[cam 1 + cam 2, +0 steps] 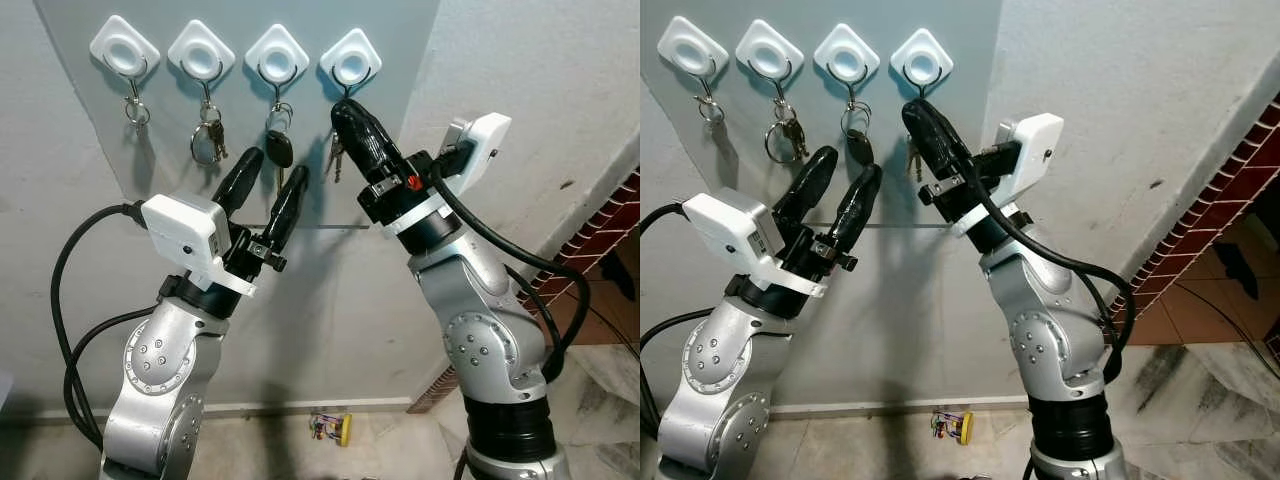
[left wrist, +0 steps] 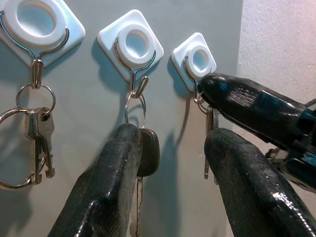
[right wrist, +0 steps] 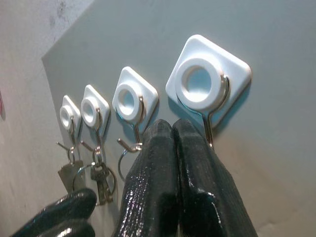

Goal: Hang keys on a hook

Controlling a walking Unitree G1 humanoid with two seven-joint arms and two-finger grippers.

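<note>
The right gripper is raised against the grey board, its two black fingers pressed together with no gap between them, the tips just under the rightmost hook; whether a key ring is pinched between them cannot be told, since the tips hide that spot; a small bunch of keys hangs just below and beside the fingers, its ring seemingly at the hook's wire, as the left wrist view suggests.

The left gripper is lifted too, lower and to the left, its fingers spread wide and holding nothing; it points up at the third hook, where a black car key dangles on its ring between the spread fingers without clearly touching either.

Further out, the second hook carries a fuller bunch of keys, and the first hook a ring with a small key or tag; so all four hooks bear something. On the floor by the wall lies a small colourful object, too small to identify.

The task looks nearly done, but risk remains at the rightmost hook: if the ring is not seated over the upturned wire when the fingers part, the keys would slip off and drop; pulling back while pinching could drag the ring off again; and the left gripper, so near the car key, might snag it on any sideways move.
</note>
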